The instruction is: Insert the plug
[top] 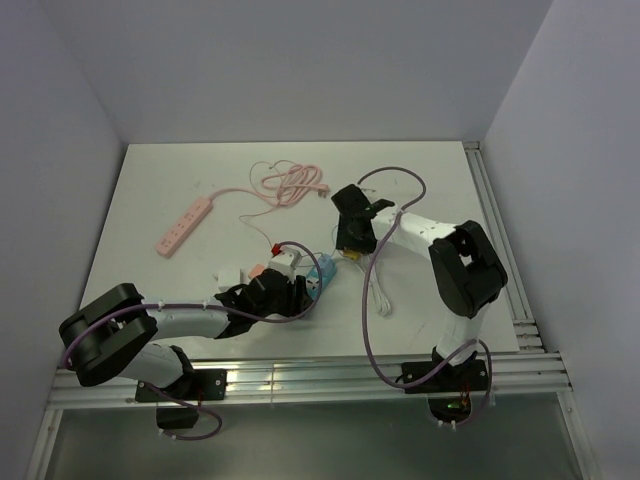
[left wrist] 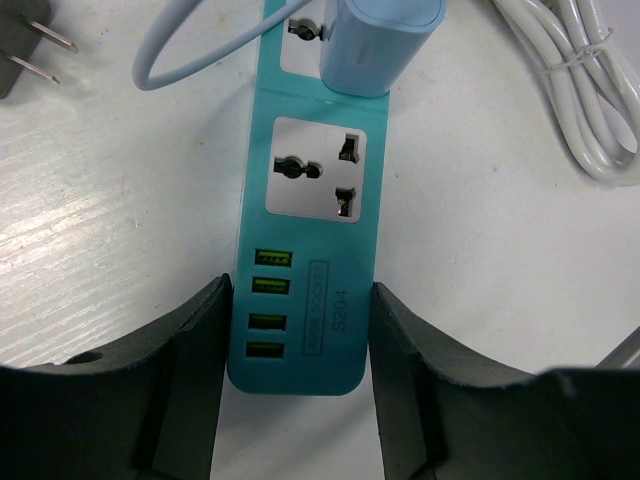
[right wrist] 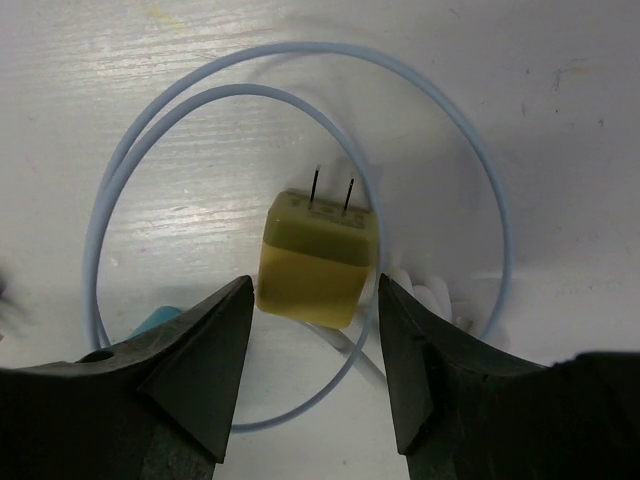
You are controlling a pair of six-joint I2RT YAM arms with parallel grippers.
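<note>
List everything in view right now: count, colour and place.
Teal power strip: 1, teal, table centre.
Plug: 1, light blue, seated in the strip's far socket.
Cable: 1, light blue, looped around the charger.
Charger: 1, yellow, two prongs, lying flat.
Black plug: 1, black, left of the teal strip.
White cable: 1, white, bundled, right of the strip.
Pink power strip: 1, pink, far left, cord coiled beside it.
White blocks: 2, white, near the left wrist, too small to identify.
Left fingers: 2, black, closed on the strip's USB end.
Right fingers: 2, black, open, astride the charger.
</note>
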